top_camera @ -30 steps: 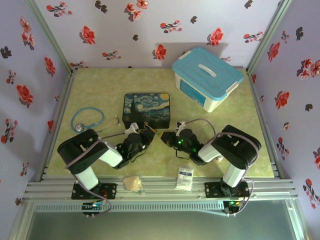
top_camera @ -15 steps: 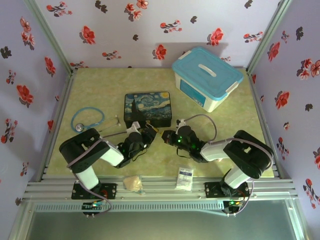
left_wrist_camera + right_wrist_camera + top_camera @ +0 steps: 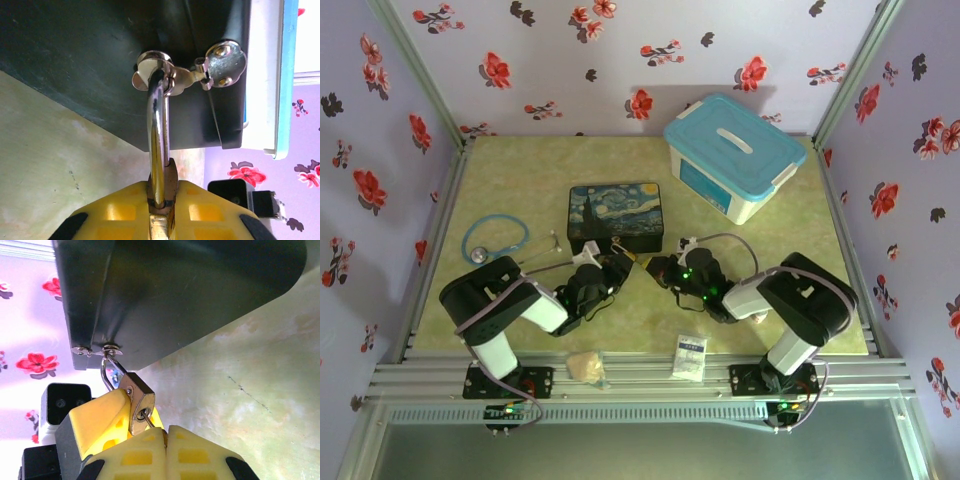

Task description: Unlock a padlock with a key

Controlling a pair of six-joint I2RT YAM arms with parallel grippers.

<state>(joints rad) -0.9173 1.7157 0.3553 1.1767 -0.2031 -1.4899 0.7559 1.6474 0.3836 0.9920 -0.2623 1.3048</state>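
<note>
Fingers (image 3: 200, 457) of the two grippers meet nose to nose low over the table (image 3: 520, 180), just past a white packet (image 3: 689, 356) and a crumpled beige lump (image 3: 585, 365) lying at its near edge. On the right gripper (image 3: 166, 432) the yellow pads are pressed together along one seam. They pinch the key (image 3: 149, 421), a thin dark sliver running from their tips to the keyhole in the bottom face of the padlock (image 3: 138, 399). How deep it sits cannot be told.

The left gripper (image 3: 161, 200) clamps the small brass body from both sides, each yellow finger tight against it. The padlock is held off the table, tilted, between the two grippers. Its silver shackle (image 3: 158, 125) rises from the body and hooks through the ring of the clasp (image 3: 210, 70) on the near wall of the painted tin (image 3: 614, 215). The tin's lid is down.

A blue stethoscope (image 3: 492, 240) lies coiled to the left of the tin, well apart from it. Farther back, toward the right corner, stands a white box with a blue lid (image 3: 735, 150), set at an angle to the flowered wall.
</note>
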